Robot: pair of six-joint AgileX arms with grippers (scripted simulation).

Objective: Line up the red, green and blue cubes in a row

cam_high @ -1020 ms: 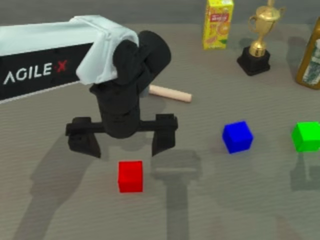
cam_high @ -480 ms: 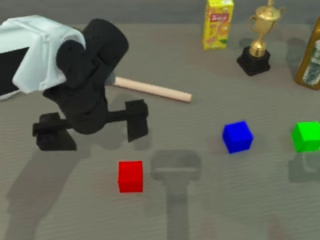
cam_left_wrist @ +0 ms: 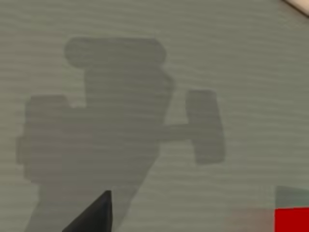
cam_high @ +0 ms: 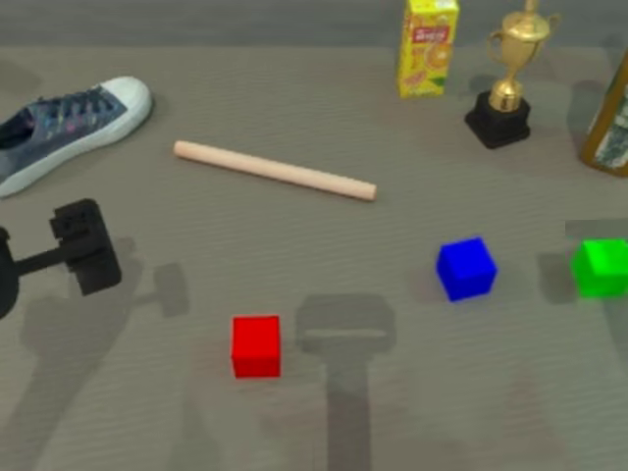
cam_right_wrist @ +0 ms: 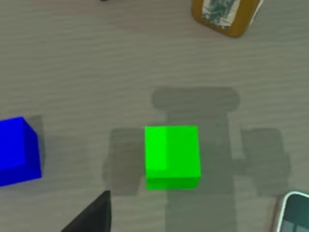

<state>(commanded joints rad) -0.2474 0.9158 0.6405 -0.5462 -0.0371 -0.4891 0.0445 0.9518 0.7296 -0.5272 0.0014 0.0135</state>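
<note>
The red cube [cam_high: 256, 345] lies left of centre near the front, and a corner of it shows in the left wrist view [cam_left_wrist: 292, 220]. The blue cube [cam_high: 465, 267] and the green cube [cam_high: 600, 267] sit side by side at the right. My left gripper [cam_high: 5, 280] is at the table's far left edge, open and empty, with only one finger [cam_high: 86, 247] in the top view. My right gripper [cam_right_wrist: 154, 227] is out of the top view. It hovers open above the green cube [cam_right_wrist: 172, 155], with the blue cube [cam_right_wrist: 18, 150] off to one side.
A blue sneaker [cam_high: 69, 123] lies at the back left and a wooden rod [cam_high: 275, 170] beside it. A juice carton [cam_high: 428, 47], a gold trophy [cam_high: 505, 83] and a bottle [cam_high: 613, 108] stand along the back right. A white device corner [cam_right_wrist: 294, 212] shows near the green cube.
My left arm has pulled back to the left, nearly out of the top view, uncovering the sneaker and the whole rod. The three cubes have not moved.
</note>
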